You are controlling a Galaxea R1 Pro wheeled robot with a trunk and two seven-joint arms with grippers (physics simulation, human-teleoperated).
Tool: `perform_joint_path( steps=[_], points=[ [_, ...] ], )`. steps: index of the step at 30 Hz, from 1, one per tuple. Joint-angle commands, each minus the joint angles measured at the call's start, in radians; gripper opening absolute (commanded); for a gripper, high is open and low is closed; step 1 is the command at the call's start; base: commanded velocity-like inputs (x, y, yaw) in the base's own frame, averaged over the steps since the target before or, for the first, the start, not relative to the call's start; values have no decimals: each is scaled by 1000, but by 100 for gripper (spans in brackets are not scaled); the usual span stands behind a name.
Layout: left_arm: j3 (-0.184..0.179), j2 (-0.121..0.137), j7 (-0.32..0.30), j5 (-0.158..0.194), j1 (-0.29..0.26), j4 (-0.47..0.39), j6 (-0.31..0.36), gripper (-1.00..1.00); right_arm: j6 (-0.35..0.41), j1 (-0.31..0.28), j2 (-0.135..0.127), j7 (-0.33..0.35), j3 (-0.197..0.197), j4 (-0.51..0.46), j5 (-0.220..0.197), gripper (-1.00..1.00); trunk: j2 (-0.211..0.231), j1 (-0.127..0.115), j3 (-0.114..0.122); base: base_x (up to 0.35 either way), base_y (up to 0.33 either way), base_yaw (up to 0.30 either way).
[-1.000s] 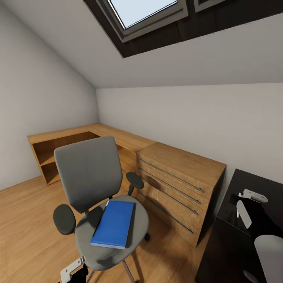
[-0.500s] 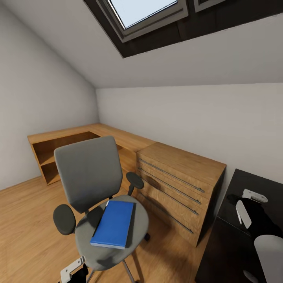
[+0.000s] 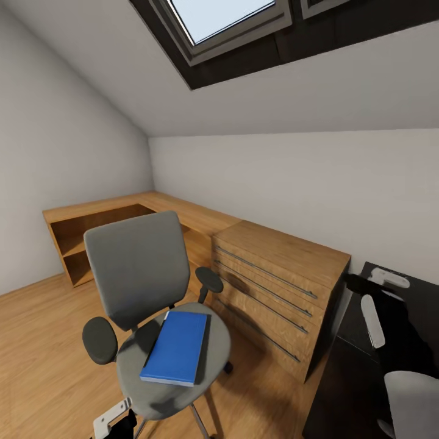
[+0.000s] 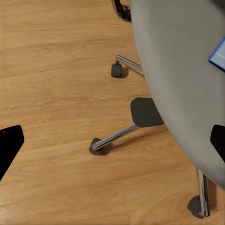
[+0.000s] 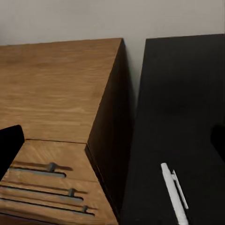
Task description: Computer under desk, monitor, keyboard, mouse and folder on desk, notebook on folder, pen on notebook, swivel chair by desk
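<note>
Over desk [image 3: 366, 356] — right pincer [image 3: 369, 299] open, empty.

Blue folder [image 3: 177, 347] flat on chair [image 3: 146, 286] seat; wooden dresser [image 3: 277, 286] just behind, black desk [image 3: 341, 390] at right.

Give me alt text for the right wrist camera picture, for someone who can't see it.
A thin white stick pen lies on the glossy black desk top. Beside the desk stands a light-wood dresser with slim metal drawer handles, and a pale wall runs behind both. Dark tips of the right claw frame the view, spread wide apart.
</note>
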Motion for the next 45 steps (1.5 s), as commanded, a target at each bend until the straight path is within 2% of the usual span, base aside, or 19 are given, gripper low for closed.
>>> perform_joint_path(
  steps=[1, 3, 5, 6, 7, 10, 13, 14, 16, 17, 18, 19, 21, 22, 23, 27, 30, 40, 45],
  points=[
    [-5, 2, 6, 11, -1, 0, -8, 100, 30, 26, 29, -8, 1, -53, -10, 100, -1, 0, -1, 0, 0, 0],
    [-4, 2, 7, 11, -1, 1, -9, 100, 65, 53, 68, -9, 2, -111, -11, 100, -1, 0, -1, 0, 0, 0],
    [-4, 3, 7, 12, -1, 2, -9, 100, 81, 64, 96, -9, 3, -142, -13, 100, -1, 0, -1, 0, 0, 0],
    [-4, 3, 9, 11, -1, 2, -9, 100, 95, 75, 148, -9, 4, -176, -13, 100, -1, 0, -1, 0, 0, 0],
    [-4, 3, 9, 11, -1, 2, -9, 100, 101, 79, 188, -10, 4, -192, -10, 100, -1, 0, -1, 0, 0, 17],
    [-3, 5, 10, 11, -1, 3, -9, 100, 105, 87, 244, -12, 5, -211, -3, 100, -1, 0, -1, 0, 0, 101],
    [-3, 9, 11, 11, -1, 3, -9, 100, 107, 100, 269, -13, 15, -215, 2, 100, -1, 0, -1, 0, 0, 206],
    [-4, 9, 11, 12, -1, 3, -9, 100, 106, 104, 273, -13, 22, -215, 2, 100, -1, 0, -1, 0, 0, 240],
    [-4, 11, 10, 12, -1, 8, -8, 100, 103, 117, 282, -13, 63, -210, 4, 100, -1, 0, -1, 0, 0, 257],
    [-4, 11, 10, 11, -1, 12, -8, 100, 101, 124, 287, -14, 103, -201, 4, 100, -1, 0, -1, 0, 0, 267],
    [-4, 11, 10, 11, -1, 14, -9, 100, 100, 128, 289, -14, 124, -194, 4, 100, -1, 0, -1, 0, 0, 271],
    [-3, 12, 10, 10, -1, 16, -9, 100, 99, 133, 292, -14, 169, -180, 4, 100, -1, 0, -1, 0, 0, 273],
    [-3, 12, 10, 10, -1, 17, -9, 100, 97, 136, 295, -15, 213, -165, 4, 100, -1, 0, -1, 0, 0, 275],
    [-3, 12, 10, 9, -1, 19, -9, 100, 96, 140, 299, -14, 290, -130, 4, 100, -1, 0, -2, 0, 0, 278],
    [-2, 13, 10, 10, -1, 19, -9, 100, 95, 141, 300, -14, 336, -103, 3, 100, -1, 0, -2, 0, 0, 279],
    [-2, 14, 10, 9, -1, 20, -9, 100, 94, 142, 301, -14, 376, -80, 4, 100, -1, 0, -4, 0, 0, 279],
    [-2, 14, 11, 9, -1, 21, -9, 100, 91, 142, 301, -14, 388, -72, 5, 100, -1, 0, -5, 0, 0, 279],
    [-2, 13, 11, 9, -1, 20, -12, 100, 74, 142, 301, -14, 390, -69, 5, 100, -1, 0, -11, 0, 0, 280],
    [-4, 12, 6, 8, -1, 20, -77, 100, 71, 142, 301, -14, 391, -69, 6, 100, -1, 0, -13, 0, 0, 280]
  ],
)
